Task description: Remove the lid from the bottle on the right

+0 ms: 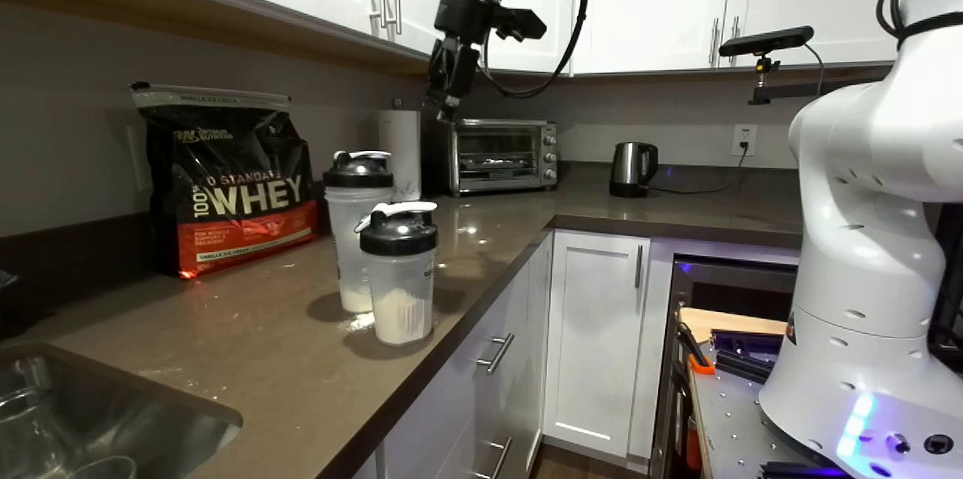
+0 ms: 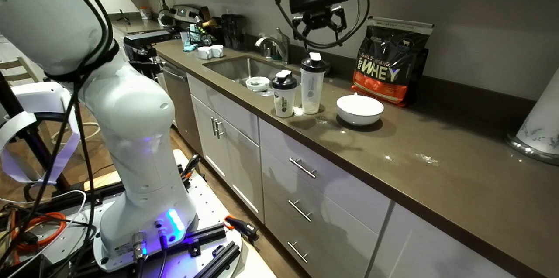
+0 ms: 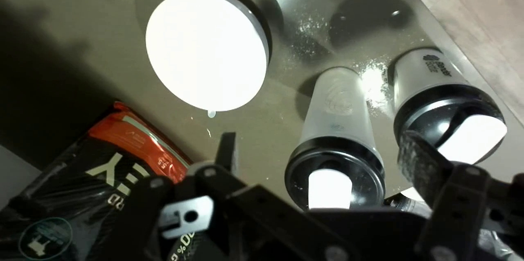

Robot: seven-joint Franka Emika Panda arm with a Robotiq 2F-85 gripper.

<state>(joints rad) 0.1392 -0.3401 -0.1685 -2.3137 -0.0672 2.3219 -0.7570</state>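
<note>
Bottles (image 1: pixel 400 280) on brown kitchen counter (image 1: pixel 282 347)

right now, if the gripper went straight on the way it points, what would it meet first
Probably the black lid of the taller shaker, which the open gripper frames in the wrist view. Depth is unclear, though: it might pass beside the lid to the countertop.
</note>
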